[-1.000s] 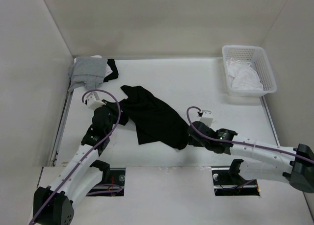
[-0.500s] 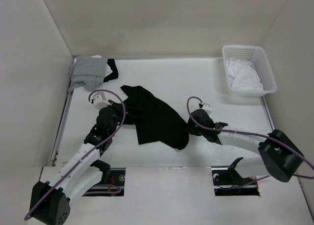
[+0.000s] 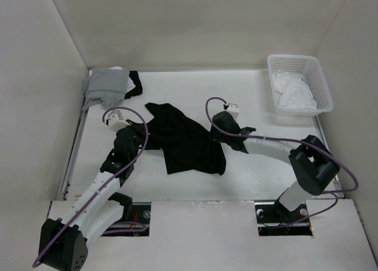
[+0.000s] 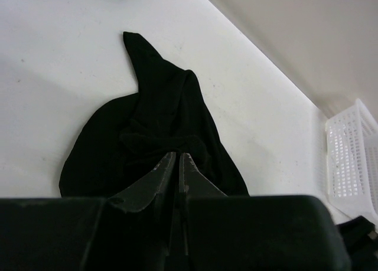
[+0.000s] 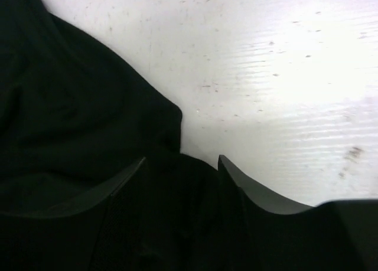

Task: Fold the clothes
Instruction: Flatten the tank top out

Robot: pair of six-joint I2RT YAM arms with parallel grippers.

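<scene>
The clothes (image 3: 188, 140), a black sleeveless garment, lie crumpled in the middle of the white table (image 3: 266, 105). My left gripper (image 3: 145, 139) sits at their left edge. In the left wrist view its jaws are shut on a bunched fold of the clothes (image 4: 153, 111), the left gripper (image 4: 177, 155) pinching at the tips. My right gripper (image 3: 220, 131) is at the garment's right edge. In the right wrist view the right gripper (image 5: 181, 159) stands open, with black fabric (image 5: 71, 117) lying loose between and ahead of its fingers.
A white basket (image 3: 319, 85) holding white cloth (image 3: 292, 94) stands at the back right. A light grey garment (image 3: 108, 85) lies heaped in the back left corner, with a dark piece beside it. Walls close in the table on three sides.
My right gripper has opened wider and moved from the garment's near right corner toward the back along its right edge. That corner now lies flat. The left gripper has stayed shut and barely shifted.
</scene>
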